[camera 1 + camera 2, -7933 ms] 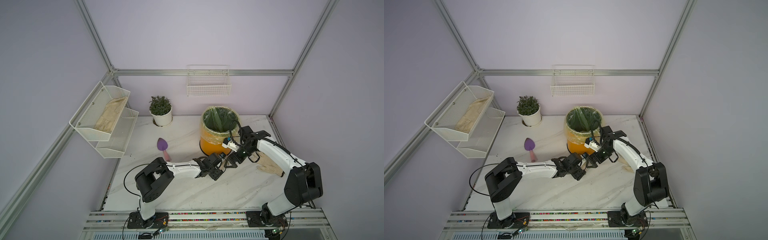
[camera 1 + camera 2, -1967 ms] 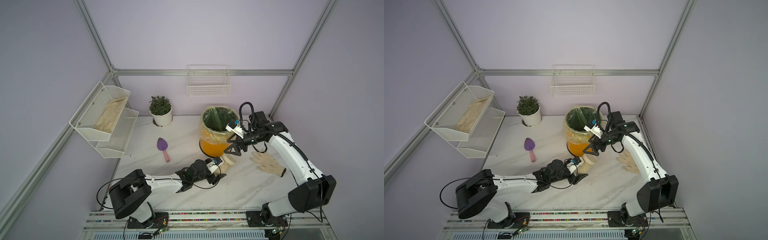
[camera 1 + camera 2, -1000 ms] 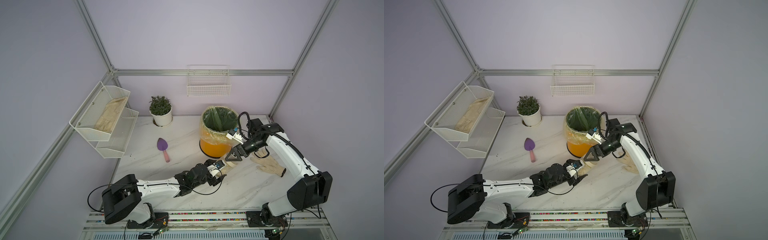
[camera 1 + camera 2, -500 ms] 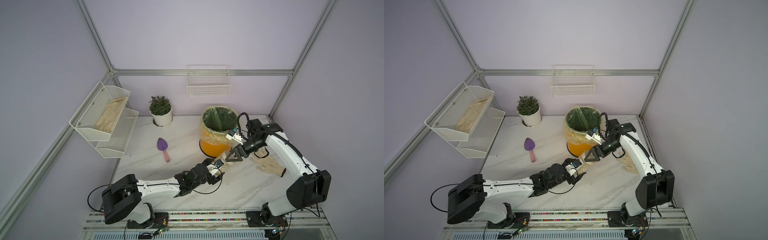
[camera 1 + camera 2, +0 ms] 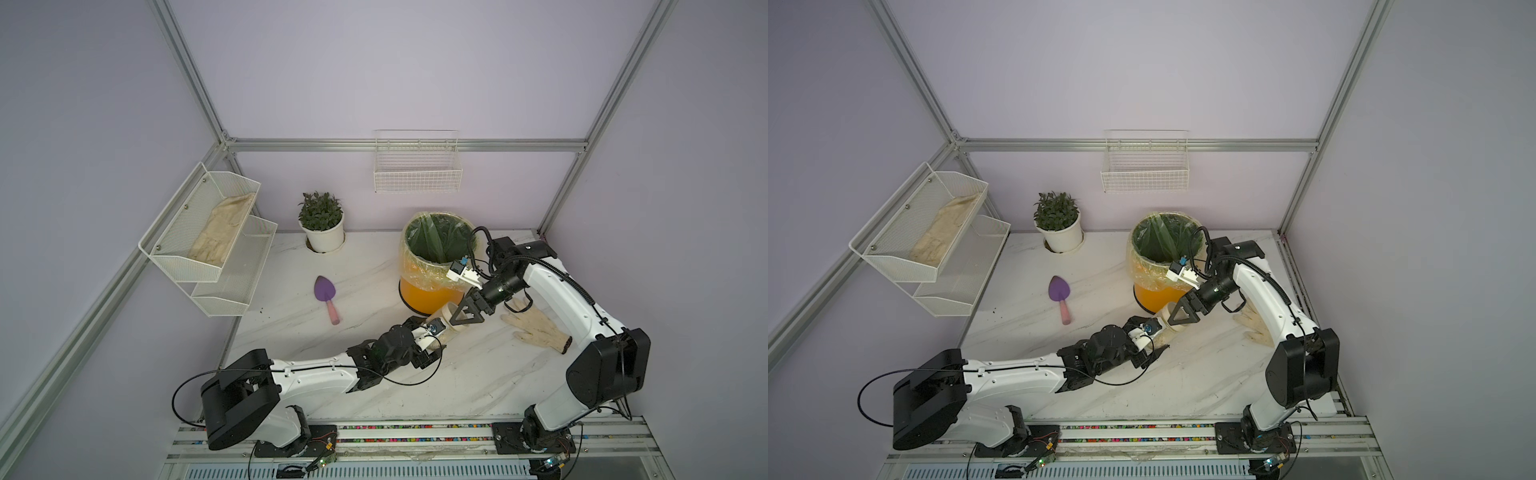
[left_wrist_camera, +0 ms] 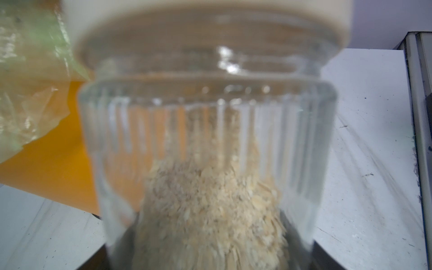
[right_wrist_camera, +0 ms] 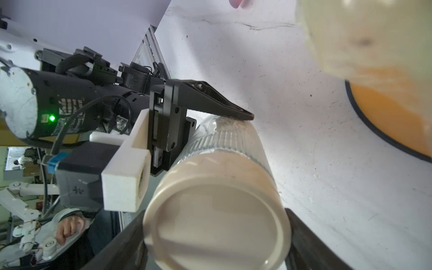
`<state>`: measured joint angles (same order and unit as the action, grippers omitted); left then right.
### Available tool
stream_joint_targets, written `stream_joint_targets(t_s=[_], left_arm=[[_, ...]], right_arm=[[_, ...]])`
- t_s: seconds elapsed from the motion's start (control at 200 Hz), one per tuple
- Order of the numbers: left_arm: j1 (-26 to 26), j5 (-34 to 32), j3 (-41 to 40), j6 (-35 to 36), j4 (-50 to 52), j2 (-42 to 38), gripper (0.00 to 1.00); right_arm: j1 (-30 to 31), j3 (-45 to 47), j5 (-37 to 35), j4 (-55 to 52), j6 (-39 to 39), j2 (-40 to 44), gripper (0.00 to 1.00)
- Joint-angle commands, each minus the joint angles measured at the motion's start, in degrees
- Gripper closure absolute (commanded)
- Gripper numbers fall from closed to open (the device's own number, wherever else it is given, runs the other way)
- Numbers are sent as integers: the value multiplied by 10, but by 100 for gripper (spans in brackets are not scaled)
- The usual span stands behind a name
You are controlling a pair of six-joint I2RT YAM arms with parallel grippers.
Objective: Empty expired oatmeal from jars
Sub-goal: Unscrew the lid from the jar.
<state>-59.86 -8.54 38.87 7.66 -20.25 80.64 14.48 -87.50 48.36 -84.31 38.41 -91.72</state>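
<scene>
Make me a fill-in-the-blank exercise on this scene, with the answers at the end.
1. The left gripper holds the jar, which contains ____.
2. The right gripper clamps the lid, which sits ____ the jar.
3. The trowel lying on the table has a ____ blade.
4. The table's glove lies near the ____ arm.
Missing words: oatmeal; on; purple; right.

Looks like a robot lab booth: aluminium frame (image 5: 407, 144), plain lilac walls (image 5: 374, 62), marbled tabletop (image 5: 478, 374), mounting rail (image 5: 415, 446) along the near edge.
</scene>
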Motion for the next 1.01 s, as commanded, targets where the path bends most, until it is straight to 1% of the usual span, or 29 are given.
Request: stream_joint_targets(t_s=[0.0,0.195,0.295,0.365,0.465,0.555,0.605,0.71,0.84,0.89,0.965,1.0], left_arm=[[19,27,42,-42,-70,-44,100],[33,50,36,-59,-55,-65,100],[38,56,34,-64,-46,-71,100],[41,60,30,-68,-46,-75,100],[46,63,27,-71,-44,-77,100],[49,67,26,-75,-44,-81,100],[51,68,25,-75,-41,-83,100],[54,70,20,-78,-44,-86,100],[56,70,13,-82,-47,-90,100],[57,71,11,-81,-48,-92,100],[58,72,9,-83,-48,-94,100],[58,71,9,-83,-50,-94,100]], right_arm=[[8,-13,-26,0,99,13,45],[8,10,-26,69,147,47,45],[8,28,-32,86,206,66,45],[8,46,-36,110,217,80,45],[9,69,-55,127,269,94,45],[9,98,-70,165,281,115,46],[8,107,-83,171,308,123,46],[8,125,-107,194,340,129,46],[9,144,-129,228,358,149,44],[9,148,-142,232,390,151,43],[8,150,-144,249,392,153,42],[8,147,-144,251,391,152,40]])
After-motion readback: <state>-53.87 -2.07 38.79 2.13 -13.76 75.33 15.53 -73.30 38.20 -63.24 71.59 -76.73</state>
